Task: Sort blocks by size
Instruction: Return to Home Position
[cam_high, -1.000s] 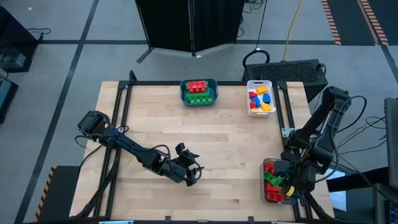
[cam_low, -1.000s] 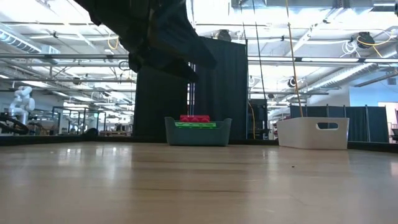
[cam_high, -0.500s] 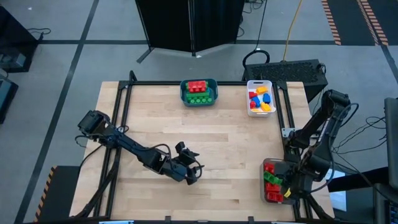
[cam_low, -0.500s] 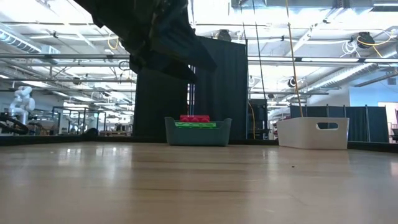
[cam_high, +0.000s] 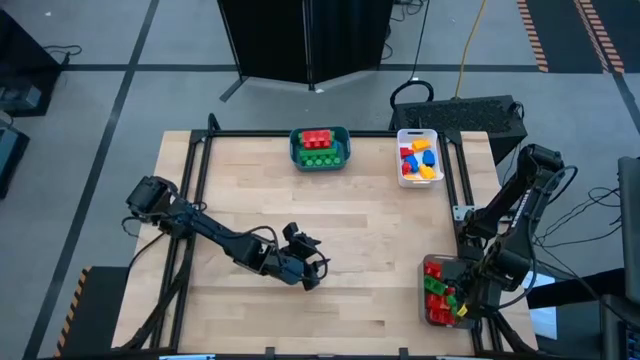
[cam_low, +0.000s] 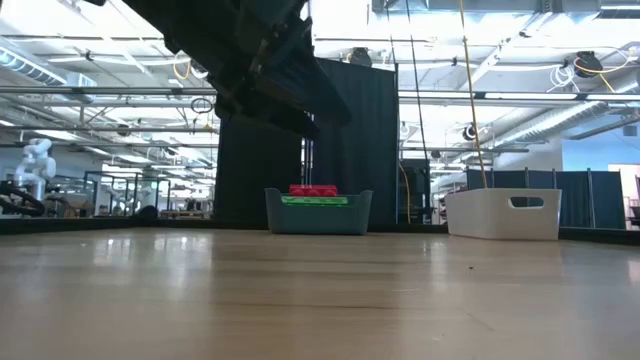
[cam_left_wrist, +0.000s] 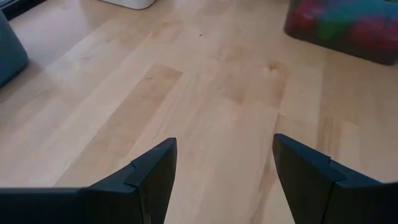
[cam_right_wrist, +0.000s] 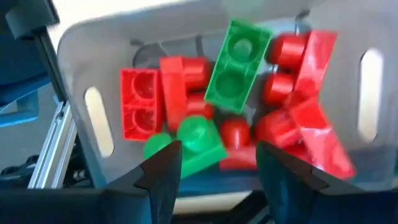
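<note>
— How do the two pincers stand?

— The left pincer (cam_high: 305, 270) hovers over bare wood, well apart from every bin. Its two dark, wedge-shaped fingers (cam_left_wrist: 152, 171) are spread wide with nothing between them. The right pincer (cam_high: 468, 296) hangs just over the clear bin (cam_high: 424, 300) at the right corner of the desk (cam_high: 380, 230). Its fingers are apart too and grip nothing.

— And the blocks?

— All the blocks (cam_right_wrist: 236, 68) I can see lie in bins and none are loose on the wood. There are three bins. The clear one has see-through walls with slot handles and holds a tumbled heap of glossy studded bricks. I count two green ones, one of them a two-stud piece lying on top. One is yellow and the rest are red, at least five, but they overlap too much for an exact count.

— What about the other two bins?

— They sit side by side along the far edge. The teal bin (cam_high: 293, 148) holds red bricks next to green ones, packed flat and neat. The white bin (cam_high: 400, 150) holds a loose jumble of blue, yellow and red.

— Is anything hidden?

— From desk height, only a red and a green strip show above the teal rim. The white bin's wall hides its contents. The left arm is just a dark mass cut off overhead. The desk is pale planked wood in a black rail frame.
</note>
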